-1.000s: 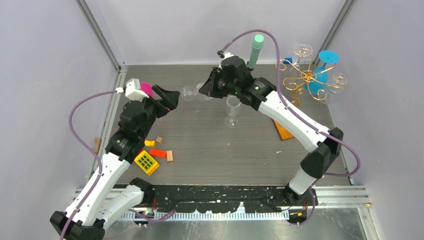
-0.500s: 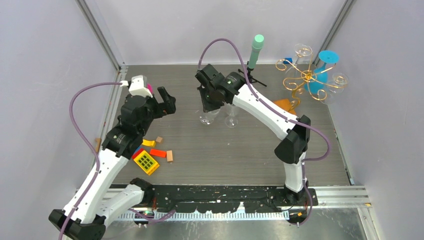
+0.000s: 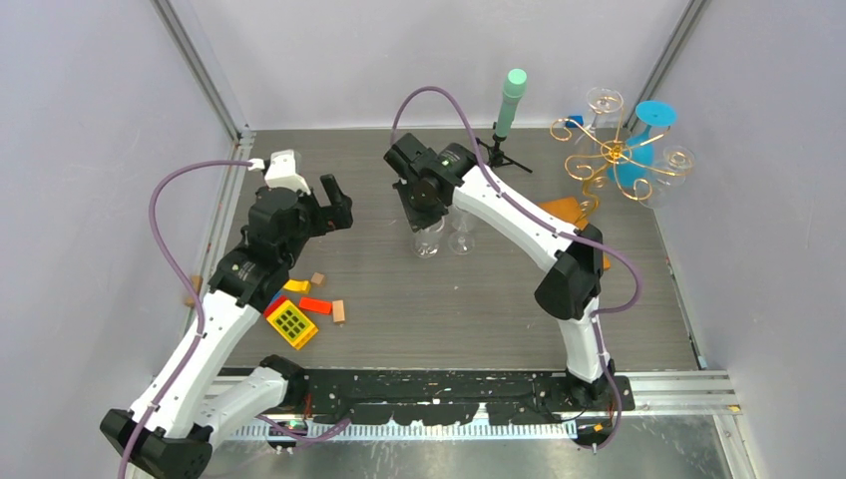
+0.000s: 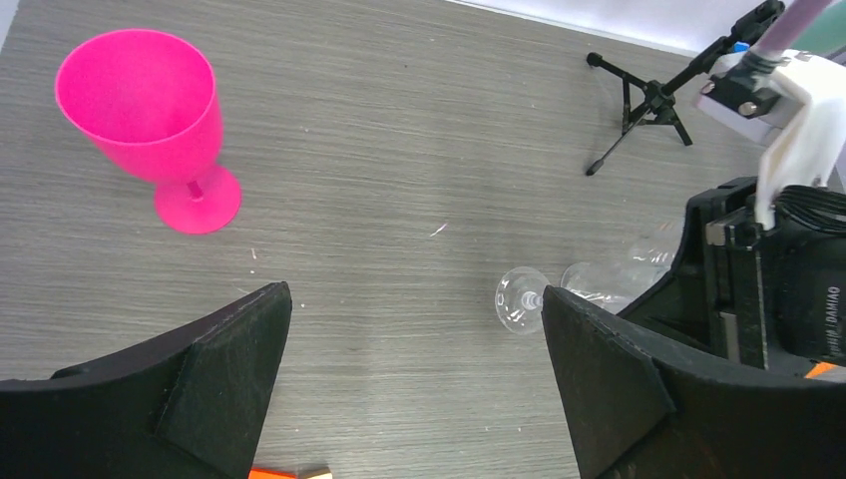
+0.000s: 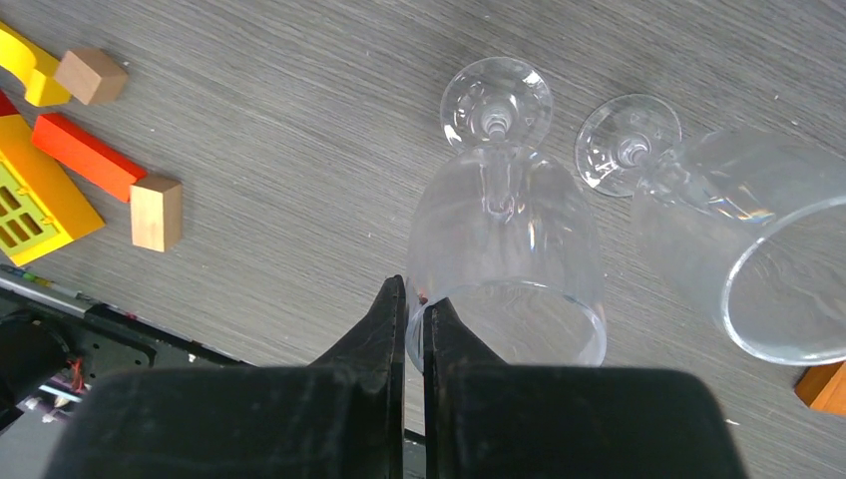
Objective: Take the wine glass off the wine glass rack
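While right gripper (image 5: 412, 297) seemingly pinches wine glass (image 5: 504, 230) rim | left gripper (image 4: 412, 299) agape

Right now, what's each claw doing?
Left claw: open, holding nothing.
Right claw: shut on the rim of a clear glass.

The right arm (image 3: 519, 215) apparently hides most of the rack base (image 3: 559, 210).
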Robot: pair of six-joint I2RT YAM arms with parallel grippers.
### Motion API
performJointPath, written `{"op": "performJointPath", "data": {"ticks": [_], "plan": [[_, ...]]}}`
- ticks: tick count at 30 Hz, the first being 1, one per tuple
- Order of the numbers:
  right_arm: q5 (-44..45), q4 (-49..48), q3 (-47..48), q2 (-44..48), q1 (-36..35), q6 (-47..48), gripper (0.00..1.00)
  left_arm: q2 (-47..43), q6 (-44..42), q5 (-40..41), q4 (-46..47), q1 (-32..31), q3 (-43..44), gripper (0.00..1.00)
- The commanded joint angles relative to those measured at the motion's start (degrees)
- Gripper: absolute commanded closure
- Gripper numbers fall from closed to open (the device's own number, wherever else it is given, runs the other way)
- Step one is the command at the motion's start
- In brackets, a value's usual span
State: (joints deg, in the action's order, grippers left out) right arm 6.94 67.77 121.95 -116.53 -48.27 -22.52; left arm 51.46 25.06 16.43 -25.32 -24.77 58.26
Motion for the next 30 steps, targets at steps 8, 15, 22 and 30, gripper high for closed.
{"op": "performJointPath", "data": {"ticks": [8,15,22,30], "plan": [[1.64,-0.09,5.48,-3.36,-0.09,2.75,0.88,0.27,-0.89,-0.34,-0.04,-0.11,2.16,0.00],[3.53,0.20,6.75,-3.59,0.24,2.41,0.65,0.22,-1.15,-0.25,-0.22,-0.14,2.50,0.00],[3.96,0.31,10.30,-1.98,0.28,2.65,0.55,-0.15,-1.46,-0.25,-0.43,-0.11,3.28,0.00],[2.23,-3.27,9.25,3.96,0.65,2.43,0.52,-1.47,-2.01,0.09,-1.00,-0.10,3.36,0.00]]}}
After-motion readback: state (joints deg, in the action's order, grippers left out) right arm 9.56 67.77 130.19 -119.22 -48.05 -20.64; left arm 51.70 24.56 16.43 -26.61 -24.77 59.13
